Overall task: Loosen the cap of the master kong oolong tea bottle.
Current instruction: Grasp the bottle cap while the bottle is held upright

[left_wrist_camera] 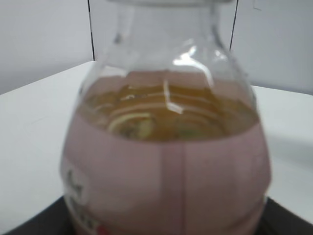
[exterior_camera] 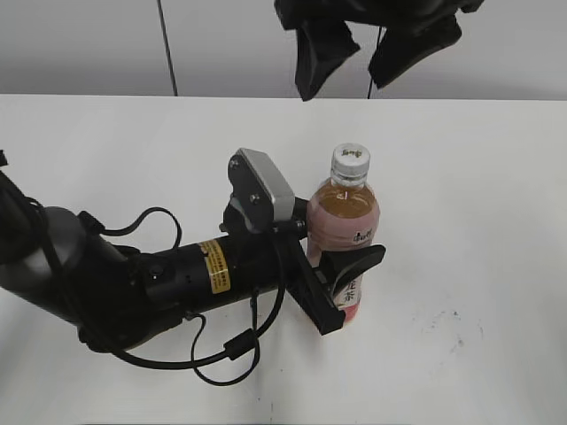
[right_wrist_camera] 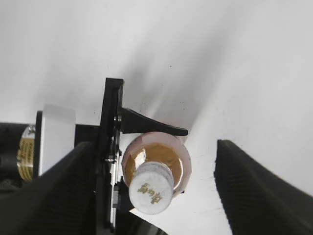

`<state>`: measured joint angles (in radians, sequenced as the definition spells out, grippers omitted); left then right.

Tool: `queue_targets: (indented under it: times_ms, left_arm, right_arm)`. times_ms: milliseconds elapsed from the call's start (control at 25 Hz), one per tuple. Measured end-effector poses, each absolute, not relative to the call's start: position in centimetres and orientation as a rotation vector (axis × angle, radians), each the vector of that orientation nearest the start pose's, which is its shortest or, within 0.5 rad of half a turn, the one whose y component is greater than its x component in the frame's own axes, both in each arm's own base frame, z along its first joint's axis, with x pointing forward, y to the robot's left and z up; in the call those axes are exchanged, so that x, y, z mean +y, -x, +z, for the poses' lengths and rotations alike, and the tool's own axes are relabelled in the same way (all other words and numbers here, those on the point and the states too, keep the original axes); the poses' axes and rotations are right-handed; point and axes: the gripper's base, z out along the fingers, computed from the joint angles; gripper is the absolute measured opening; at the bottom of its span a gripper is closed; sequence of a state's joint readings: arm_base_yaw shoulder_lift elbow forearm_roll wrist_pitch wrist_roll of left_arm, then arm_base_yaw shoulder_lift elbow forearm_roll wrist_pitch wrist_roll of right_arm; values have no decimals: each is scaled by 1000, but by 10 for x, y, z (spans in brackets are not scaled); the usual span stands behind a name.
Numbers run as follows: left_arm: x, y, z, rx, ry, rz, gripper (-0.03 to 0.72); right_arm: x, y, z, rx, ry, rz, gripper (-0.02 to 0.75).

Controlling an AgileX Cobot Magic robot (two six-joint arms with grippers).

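The left gripper [exterior_camera: 347, 288] is clamping the master kong oolong tea bottle [exterior_camera: 344, 221] upright on the white table [exterior_camera: 478, 195], while the right gripper [exterior_camera: 376, 55] is hanging well above with its jaws spread wide. The bottle's smooth, clear plastic is risking a spin or tilt inside that low clamp once twisting begins. Its pink label is wrapping amber tea. The cap [exterior_camera: 350, 159], small, white and ribbed, is sitting untouched below the right fingers [right_wrist_camera: 254, 186].
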<state>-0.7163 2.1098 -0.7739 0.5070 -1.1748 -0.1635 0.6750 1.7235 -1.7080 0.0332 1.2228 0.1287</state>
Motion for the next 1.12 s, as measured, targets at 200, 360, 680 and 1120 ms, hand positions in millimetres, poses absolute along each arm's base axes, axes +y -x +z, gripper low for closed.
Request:
queue_targets:
  times_ms: [200, 360, 680, 1120]
  left_arm:
    - [-266, -244, 104, 1467, -977, -885, 400]
    - [-266, -244, 104, 1467, -977, -886, 400]
    - [-266, -244, 104, 1467, -977, -886, 400]
    - [-267, -244, 104, 1468, -977, -885, 400]
  right_arm:
    - [231, -284, 352, 2693, 627, 290, 574]
    - [229, -282, 328, 2774, 629, 246, 574]
    - [228, -277, 304, 2864, 637, 233, 465]
    - [230, -275, 305, 2282, 1765, 115, 273]
